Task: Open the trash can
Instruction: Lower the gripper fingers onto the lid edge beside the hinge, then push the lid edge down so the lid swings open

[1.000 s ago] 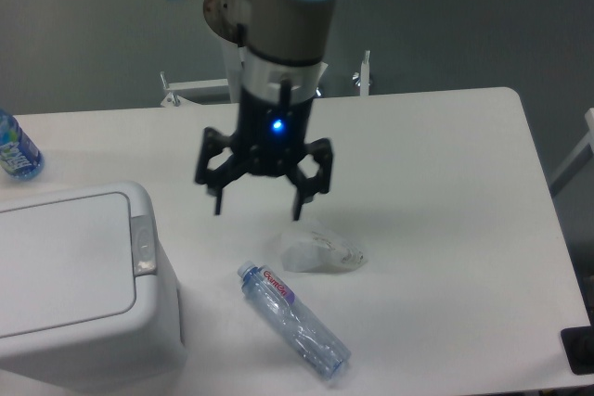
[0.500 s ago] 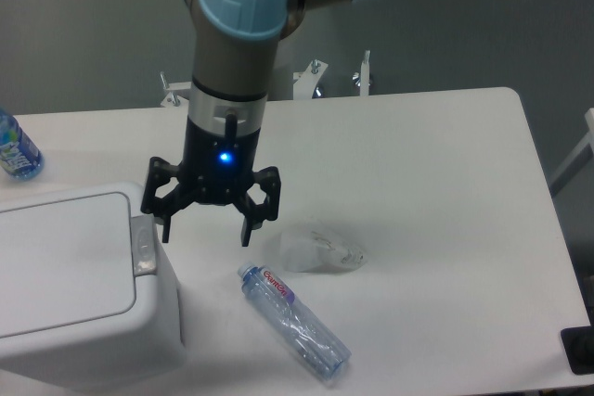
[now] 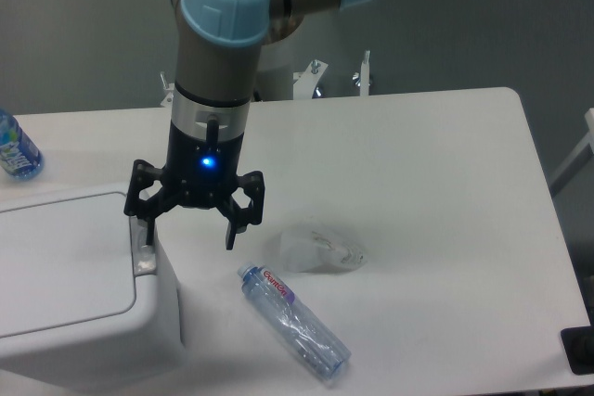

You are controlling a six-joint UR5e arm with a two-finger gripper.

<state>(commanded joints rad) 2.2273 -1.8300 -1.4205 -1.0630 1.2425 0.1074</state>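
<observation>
The trash can (image 3: 70, 289) is a large boxy white bin at the lower left, with its flat lid shut and a small grey latch (image 3: 143, 254) on the lid's right edge. My gripper (image 3: 188, 234) hangs open just above the bin's right edge. Its left finger (image 3: 147, 224) is over the latch and its right finger (image 3: 231, 229) is over the table beside the bin. It holds nothing.
A clear plastic bottle (image 3: 294, 323) lies on the table right of the bin. A crumpled clear wrapper (image 3: 320, 248) lies just behind it. A blue-labelled bottle (image 3: 16, 147) stands at the far left edge. A dark object (image 3: 578, 350) sits at the lower right corner.
My gripper has moved left and slightly down, from above the wrapper to over the bin's latch edge. It has stayed open. The lid has not moved.
</observation>
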